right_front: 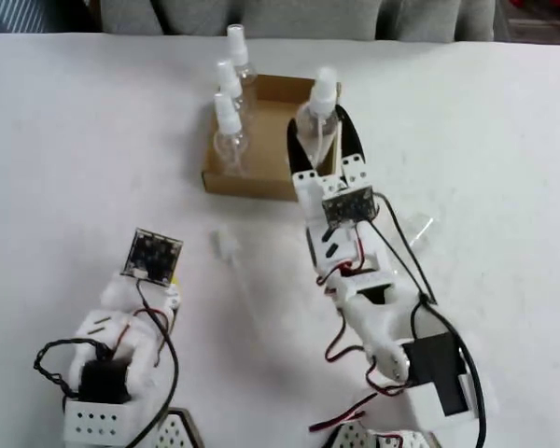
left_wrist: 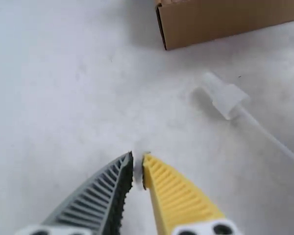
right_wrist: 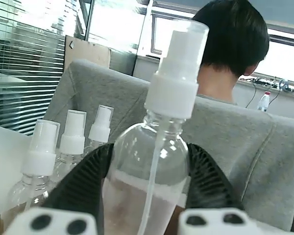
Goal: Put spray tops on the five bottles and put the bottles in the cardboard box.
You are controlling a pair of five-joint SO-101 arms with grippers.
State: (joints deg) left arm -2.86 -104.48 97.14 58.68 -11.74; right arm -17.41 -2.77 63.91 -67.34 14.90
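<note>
An open cardboard box (right_front: 261, 182) sits at the table's middle back. Three clear bottles with white spray tops (right_front: 229, 121) stand in a row along its left side, also in the right wrist view (right_wrist: 71, 142). My right gripper (right_front: 324, 131) is shut on a fourth capped bottle (right_wrist: 152, 147), upright over the box's right part; I cannot tell whether it rests on the floor. A loose spray top (right_front: 226, 245) with its long tube lies on the table in front of the box. My left gripper (left_wrist: 138, 169) is shut and empty, low over the table, short of that spray top (left_wrist: 225, 98).
A faint clear object (right_front: 418, 229) lies on the table right of the right arm. The box's corner (left_wrist: 225, 19) stands beyond the loose top in the left wrist view. Grey chairs line the table's far edge.
</note>
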